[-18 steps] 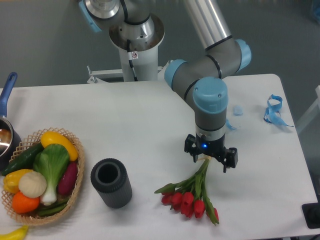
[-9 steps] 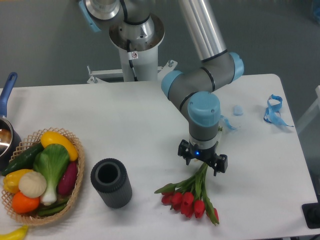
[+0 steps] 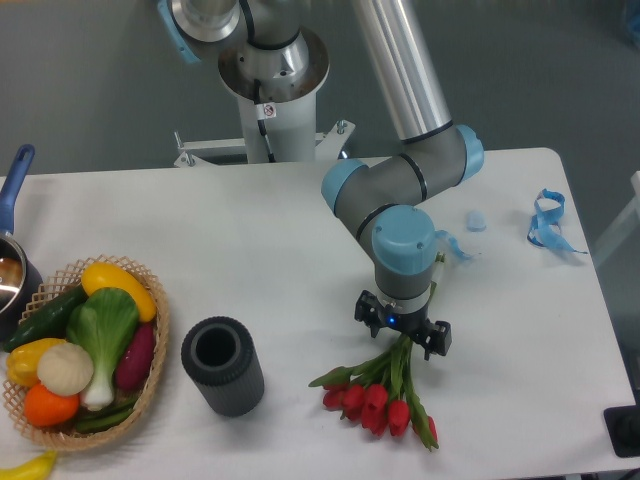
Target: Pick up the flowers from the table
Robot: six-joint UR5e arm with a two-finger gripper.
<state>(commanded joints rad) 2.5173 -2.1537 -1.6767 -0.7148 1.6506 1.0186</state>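
The flowers (image 3: 380,395), a small bunch of red tulips with green stems and leaves, lie on the white table (image 3: 280,240) near its front edge, buds toward the front. My gripper (image 3: 402,337) points straight down over the middle of the stems, its two fingers standing on either side of the stems with a gap between them. The stem tips show behind the gripper, to its right. The flowers still rest on the table.
A dark grey cylinder (image 3: 222,366) stands upright left of the flowers. A wicker basket (image 3: 158,345) of vegetables sits at the front left, a pot with a blue handle (image 3: 14,185) beside it. A blue ribbon (image 3: 548,222) lies at the far right.
My gripper has moved left and lower, coming down over the middle of the flowers' stems. The flowers have not moved.
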